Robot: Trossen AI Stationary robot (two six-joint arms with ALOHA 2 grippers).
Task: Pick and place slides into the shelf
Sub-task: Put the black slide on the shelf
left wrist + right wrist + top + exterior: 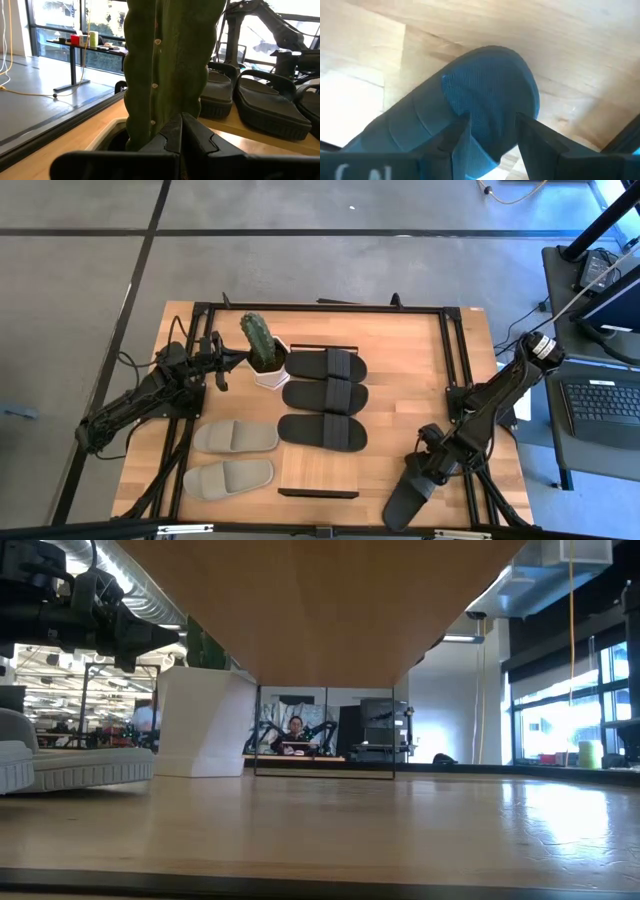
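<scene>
Hidden from you: the low view is mostly filled by the underside of a light wood panel [320, 600]; only the left claw can be made out in it, and the person [295, 730] far behind the table is tiny.
Cut off: in the right wrist view you see only part of the black slide [490, 95], tinted blue; one end is out of frame.
Right gripper [432, 467]: your fingers [451, 142] are spread above one end of a black slide [410, 495] and do not grip it; the rest of the slide reaches past the claw toward the table's front edge.
Left gripper [216, 370]: pressed together, empty, just beside the cactus [258, 340] in its white pot [270, 373].
Shelf [318, 475]: narrow light wood panel with a black bar at each short end, well to the left of your right claw; three black slides [325, 397] lie side by side at its far part, its near part bare.
Grey-beige slides [232, 458]: two, left of the shelf, in front of the left claw.
</scene>
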